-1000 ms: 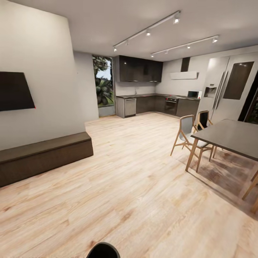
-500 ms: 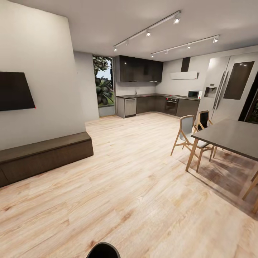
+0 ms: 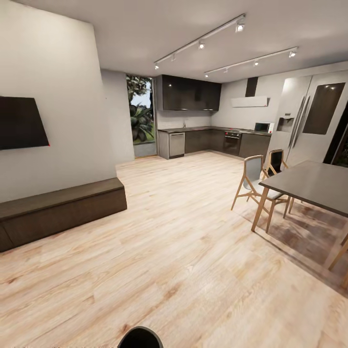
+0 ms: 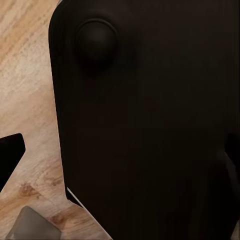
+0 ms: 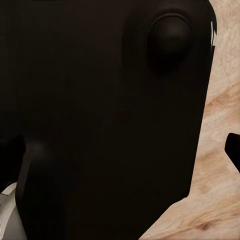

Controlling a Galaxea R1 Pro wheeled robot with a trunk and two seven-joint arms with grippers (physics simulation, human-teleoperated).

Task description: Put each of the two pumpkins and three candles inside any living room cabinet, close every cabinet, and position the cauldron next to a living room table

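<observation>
The cabinet [image 3: 63, 212], long, low and dark brown, stands against the left wall in the head view with its fronts shut. Pumpkins, candles and cauldron are out of view. In the left wrist view my left gripper [image 4: 120, 155] hangs beside a black panel of my own body [image 4: 150, 125], its dark fingertips [image 4: 10, 155] wide apart at the picture's edges with nothing between them. My right gripper [image 5: 120, 155] faces the same kind of black panel over the wood floor, with one fingertip [image 5: 234, 150] at the edge.
A grey dining table [image 3: 314, 183] with wooden chairs [image 3: 253, 179] stands at the right. A dark screen [image 3: 21, 123] hangs on the left wall above the cabinet. The kitchen [image 3: 212, 140] and a fridge [image 3: 309, 116] lie beyond. Wide wood floor [image 3: 183, 251] stretches ahead.
The whole head view has shifted a few pixels, so the camera has moved slightly. Nothing in the room has moved.
</observation>
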